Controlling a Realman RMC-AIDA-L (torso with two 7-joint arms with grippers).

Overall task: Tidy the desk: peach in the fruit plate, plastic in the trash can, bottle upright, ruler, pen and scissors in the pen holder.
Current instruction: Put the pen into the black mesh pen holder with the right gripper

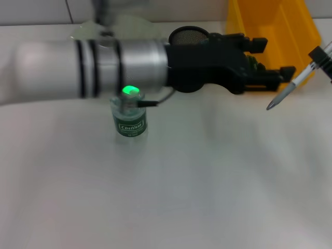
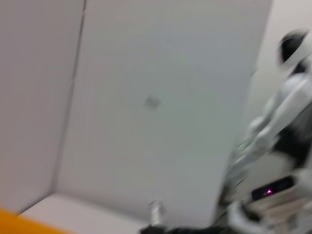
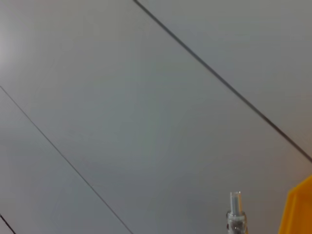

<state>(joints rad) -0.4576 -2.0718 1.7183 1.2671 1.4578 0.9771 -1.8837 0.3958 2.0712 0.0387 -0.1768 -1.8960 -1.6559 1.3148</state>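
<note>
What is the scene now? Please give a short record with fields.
left gripper: reaches across the desk toward the yellow bin, nothing visibly held
right gripper: at the right edge, holds the pen, tip pointing down
bottle: upright on the white table, under the left arm
pen holder: mesh, behind the left arm

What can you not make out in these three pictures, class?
- Pen holder: head view, mostly behind the left hand.
- Right hand gripping the pen: cut off by the edge.
- Bottle: top hidden under the left arm.
- Left wrist view: blurred.
</note>
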